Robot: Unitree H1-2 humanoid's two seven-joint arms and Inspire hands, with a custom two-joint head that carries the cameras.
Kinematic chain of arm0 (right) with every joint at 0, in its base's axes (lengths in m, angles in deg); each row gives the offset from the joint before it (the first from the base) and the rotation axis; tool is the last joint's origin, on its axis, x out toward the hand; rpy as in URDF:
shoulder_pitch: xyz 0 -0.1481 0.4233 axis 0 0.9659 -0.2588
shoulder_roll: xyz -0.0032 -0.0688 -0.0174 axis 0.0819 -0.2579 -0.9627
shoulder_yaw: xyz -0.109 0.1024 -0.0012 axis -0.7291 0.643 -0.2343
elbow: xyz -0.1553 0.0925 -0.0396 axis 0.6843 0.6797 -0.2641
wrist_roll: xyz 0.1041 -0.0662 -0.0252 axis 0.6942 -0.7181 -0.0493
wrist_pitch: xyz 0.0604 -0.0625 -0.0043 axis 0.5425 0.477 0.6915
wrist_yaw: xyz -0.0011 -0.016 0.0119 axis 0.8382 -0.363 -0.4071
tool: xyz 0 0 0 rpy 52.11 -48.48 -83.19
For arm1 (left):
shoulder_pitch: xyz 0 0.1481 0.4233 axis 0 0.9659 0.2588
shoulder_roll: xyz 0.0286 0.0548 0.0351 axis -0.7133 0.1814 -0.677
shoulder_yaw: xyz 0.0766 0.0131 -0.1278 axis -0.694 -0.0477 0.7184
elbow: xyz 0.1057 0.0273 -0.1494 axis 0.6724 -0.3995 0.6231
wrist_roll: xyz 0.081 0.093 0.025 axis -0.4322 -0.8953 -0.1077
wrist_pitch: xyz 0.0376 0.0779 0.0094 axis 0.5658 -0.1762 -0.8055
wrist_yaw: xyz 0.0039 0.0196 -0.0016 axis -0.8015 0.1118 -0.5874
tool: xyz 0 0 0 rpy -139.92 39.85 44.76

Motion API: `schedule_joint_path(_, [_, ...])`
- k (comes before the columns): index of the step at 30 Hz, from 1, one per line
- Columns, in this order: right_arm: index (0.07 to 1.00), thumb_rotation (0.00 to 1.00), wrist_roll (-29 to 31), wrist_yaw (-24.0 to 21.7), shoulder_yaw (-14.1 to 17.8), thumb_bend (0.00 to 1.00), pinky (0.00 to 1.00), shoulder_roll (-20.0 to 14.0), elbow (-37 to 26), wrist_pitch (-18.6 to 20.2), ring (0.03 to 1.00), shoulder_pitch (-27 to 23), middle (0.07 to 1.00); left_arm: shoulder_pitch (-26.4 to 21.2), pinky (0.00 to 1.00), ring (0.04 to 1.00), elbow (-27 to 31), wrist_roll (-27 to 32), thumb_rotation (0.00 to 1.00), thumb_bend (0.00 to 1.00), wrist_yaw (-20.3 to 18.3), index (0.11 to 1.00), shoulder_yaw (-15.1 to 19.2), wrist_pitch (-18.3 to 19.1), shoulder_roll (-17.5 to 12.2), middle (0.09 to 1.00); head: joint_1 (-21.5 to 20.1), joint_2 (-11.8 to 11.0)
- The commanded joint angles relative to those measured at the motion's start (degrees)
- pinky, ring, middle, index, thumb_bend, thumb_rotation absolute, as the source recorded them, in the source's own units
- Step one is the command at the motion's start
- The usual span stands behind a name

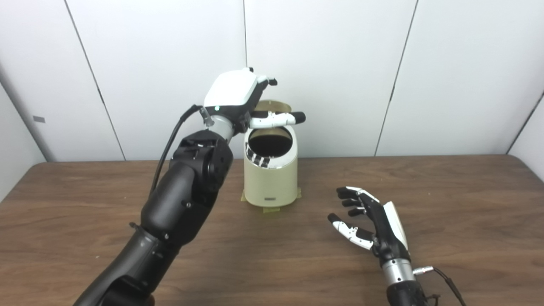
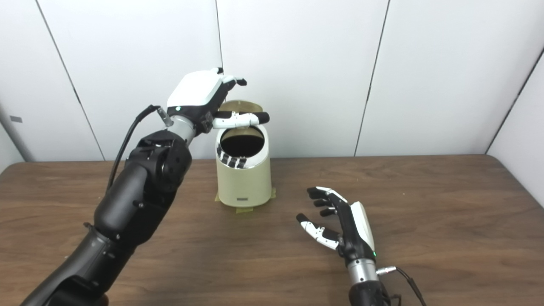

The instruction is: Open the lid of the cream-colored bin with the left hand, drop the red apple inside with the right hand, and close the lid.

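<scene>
Bin: the cream-colored bin (image 1: 270,178) stood upright at the centre of the frame, towards the far edge of the wooden table (image 1: 446,204), with strips of yellowish tape showing under its base.
Lid: the lid (image 1: 274,106) was raised behind the dark round opening, tilted up and back, only its golden inner face showing above the rim.
Left hand: the left hand (image 1: 238,95) hung at the upper middle of the frame, above and just left of the bin's mouth; its thumb (image 1: 276,120) stretched across the back rim of the opening, in front of the lid. The tips of other fingers showed beyond the white back of the hand, which was open and not gripping the lid.
Right hand: the right hand (image 2: 340,221) sat low at the lower right of centre, palm turned towards the left, fingers spread apart and loosely curved, holding nothing.
Apple: no red apple showed anywhere in either view; the inside of the bin was too dark to read.
Backdrop: pale wall panels (image 1: 340,63) filled the upper half of the frame.
</scene>
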Motion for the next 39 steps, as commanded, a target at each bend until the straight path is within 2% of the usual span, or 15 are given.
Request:
schedule_joint_path(1, [0.712, 0.24, -0.61, 0.91, -0.26, 0.23, 0.6, 0.77, 0.05, -0.67, 0.699, -1.18, 0.722, -1.77, 1.0, 1.0, 2.22, 0.36, 1.0, 0.95, 1.11, 0.866, -0.06, -1.96, -0.57, 0.897, -0.02, 0.01])
schedule_joint_path(6, [0.715, 0.21, -0.74, 0.64, -0.4, 0.23, 0.59, 0.8, -0.49, -0.06, 0.689, -1.0, 0.723, 1.1, 1.0, 0.998, 4.84, 2.13, 1.0, 0.9, 1.9, 0.863, -0.62, -4.93, 0.03, 0.885, -0.24, 0.12])
schedule_joint_path(9, [0.715, 0.21, -0.65, 0.68, -0.41, 0.23, 0.58, 0.85, -0.66, -0.14, 0.686, -0.86, 0.721, 2.62, 1.0, 0.992, 5.99, 2.49, 1.0, 0.9, 2.0, 0.859, -0.87, -5.81, 0.63, 0.878, -0.24, 0.24])
schedule_joint_path(15, [0.715, 0.22, -0.96, 0.7, -0.49, 0.23, 0.59, 0.87, -1.16, 0.47, 0.688, -0.66, 0.722, 4.6, 1.0, 0.986, 6.95, 2.04, 1.0, 0.9, 0.55, 0.857, -1.24, -5.28, 1.23, 0.878, -0.36, 0.44])
schedule_joint_path(21, [0.718, 0.21, -0.78, 0.03, -0.6, 0.24, 0.58, 0.63, -2.05, 1.5, 0.684, -0.44, 0.72, 7.29, 1.0, 0.988, 9.27, 2.01, 1.0, 0.85, -1.7, 0.861, -1.47, -4.87, 0.96, 0.881, -0.42, 0.83])
schedule_joint_path(25, [0.718, 0.23, -0.51, -0.17, -0.45, 0.24, 0.57, 0.54, -2.24, 1.69, 0.676, -0.45, 0.72, 8.88, 1.0, 0.989, 10.52, 1.76, 1.0, 0.87, -2.7, 0.868, -1.31, -4.29, 1.12, 0.883, -0.58, 1.1])
schedule_joint_path(35, [0.718, 0.32, -1.56, -0.23, -0.67, 0.25, 0.58, 0.21, -3.1, 3.23, 0.679, -0.3, 0.712, 12.25, 1.0, 0.989, 10.57, 3.79, 1.0, 0.88, -3.31, 0.886, -0.63, -3.88, 1.52, 0.9, -0.5, 1.73])
schedule_joint_path(39, [0.721, 0.3, -1.31, -0.53, -0.65, 0.25, 0.58, 0.33, -3.34, 3.68, 0.681, -0.26, 0.716, 13.13, 1.0, 0.987, 10.18, 4.63, 1.0, 0.86, -3.28, 0.906, -0.6, -4.21, 1.47, 0.91, -0.62, 1.77])
